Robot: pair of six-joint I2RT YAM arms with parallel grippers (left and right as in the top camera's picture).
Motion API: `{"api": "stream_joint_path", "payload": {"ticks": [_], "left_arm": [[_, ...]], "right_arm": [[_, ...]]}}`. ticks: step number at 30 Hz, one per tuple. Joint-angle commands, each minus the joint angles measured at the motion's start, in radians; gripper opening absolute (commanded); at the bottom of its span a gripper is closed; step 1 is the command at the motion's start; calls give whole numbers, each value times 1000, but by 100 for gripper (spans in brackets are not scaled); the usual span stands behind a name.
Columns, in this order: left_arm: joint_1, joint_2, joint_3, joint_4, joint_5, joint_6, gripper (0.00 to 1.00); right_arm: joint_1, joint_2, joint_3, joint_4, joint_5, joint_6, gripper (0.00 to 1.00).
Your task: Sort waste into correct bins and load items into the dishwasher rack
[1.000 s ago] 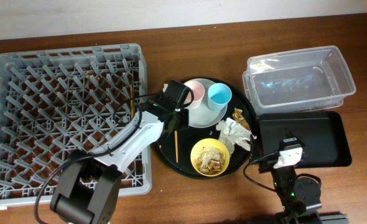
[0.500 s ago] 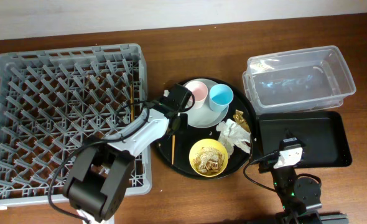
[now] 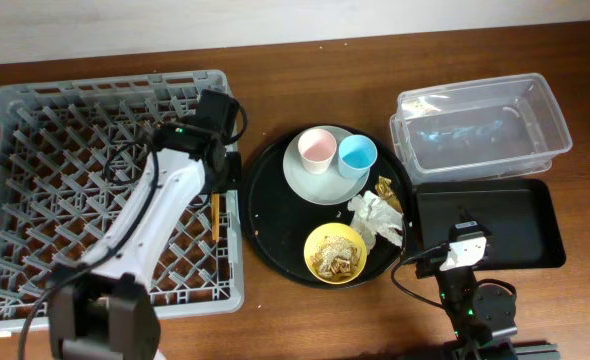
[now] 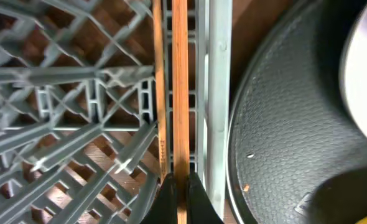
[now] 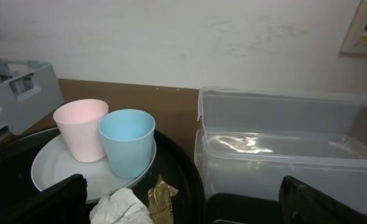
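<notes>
Since a thin chopstick [image 4: 180,93] would slip through the lattice if it went in crosswise, the left jaws hold it lengthwise, parallel to the 3 o'clock wall of the dishwasher rack [image 3: 105,82]. They are almost closed and pinch only this one stick near its end. A second chopstick [image 4: 160,93] seems to lie just beside it between the pegs, so I judge that the pair is being gathered in one channel. The left arm [image 3: 165,205] reaches across the rack, which fills the 9 o'clock part of the tabletop [image 3: 275,325].

At the centre sits the round black tray [image 3: 265,215]. Its white plate [image 3: 310,182] at 12 o'clock carries the pink cup [image 3: 316,149] and the blue cup [image 3: 357,154] side by side. The yellow bowl [image 3: 337,252] with food scraps is at 5 o'clock. The tissue [image 3: 377,216] and the wrapper [image 3: 385,187] lie at 3 o'clock, on the side nearest the bins. These are the clear box [image 3: 480,125] at 2 o'clock and the shallow black tray [image 3: 495,225] at 4 o'clock. The right jaws, low at 5 o'clock, stand wide apart and hold nothing.

The tabletop is brown wood, with a pale plain wall [image 5: 171,37] behind it.
</notes>
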Motion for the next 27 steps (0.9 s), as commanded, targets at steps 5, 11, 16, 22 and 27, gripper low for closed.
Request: {"api": "stream_joint_path", "payload": {"ticks": [5, 11, 16, 22, 27], "left_arm": [[5, 81, -1, 5, -42, 2, 1], [5, 82, -1, 35, -41, -42, 26], [5, 73, -1, 35, -22, -42, 27], [76, -278, 30, 40, -8, -43, 64], [195, -415, 29, 5, -16, -42, 99]], "right_arm": [[-7, -6, -5, -7, 2, 6, 99], [-8, -6, -5, -7, 2, 5, 99], [-7, -6, -5, -7, 2, 5, 99], [-7, -6, -5, -6, 2, 5, 99], [-7, -6, -5, -7, 2, 6, 99]]}}
